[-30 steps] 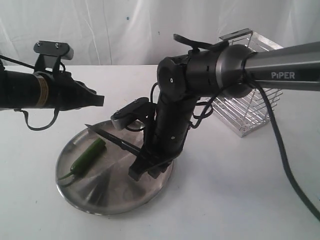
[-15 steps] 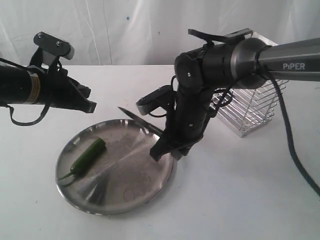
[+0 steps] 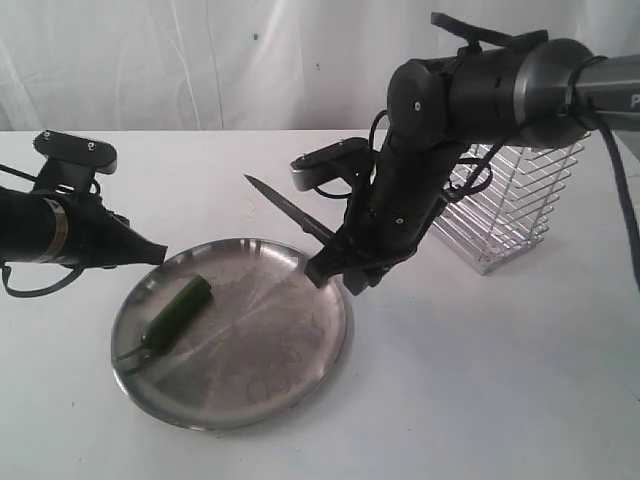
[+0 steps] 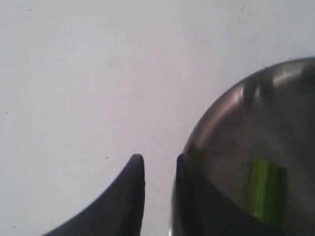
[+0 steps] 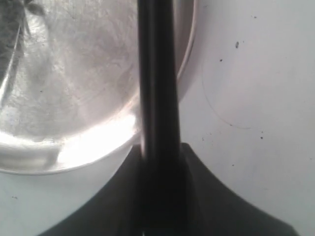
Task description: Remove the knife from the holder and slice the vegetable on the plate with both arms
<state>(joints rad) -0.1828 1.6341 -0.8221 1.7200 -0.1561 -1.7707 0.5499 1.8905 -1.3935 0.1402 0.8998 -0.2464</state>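
The green chili, the vegetable [image 3: 178, 310], lies on the left half of the steel plate [image 3: 262, 352]. My right gripper [image 3: 336, 268] hangs over the plate's far right rim, shut on the handle of the dark knife [image 3: 290, 212]; the blade points up and left, clear of the plate. In the right wrist view the knife [image 5: 157, 73] runs straight out between the closed fingers [image 5: 160, 147] across the plate's edge [image 5: 74, 93]. My left gripper [image 3: 152, 255] sits low at the plate's left rim, open and empty [image 4: 158, 164]. The vegetable [image 4: 266, 189] and plate rim [image 4: 216, 115] lie beside it.
The wire holder [image 3: 505, 205] stands at the back right, behind my right arm. A white cloth covers the table and a white curtain hangs behind. The right arm's cable [image 3: 625, 210] drapes down on the right.
My right arm has lifted the knife off the plate and drawn back to the right. My left arm has dropped toward the plate's left rim, and its jaws have parted.
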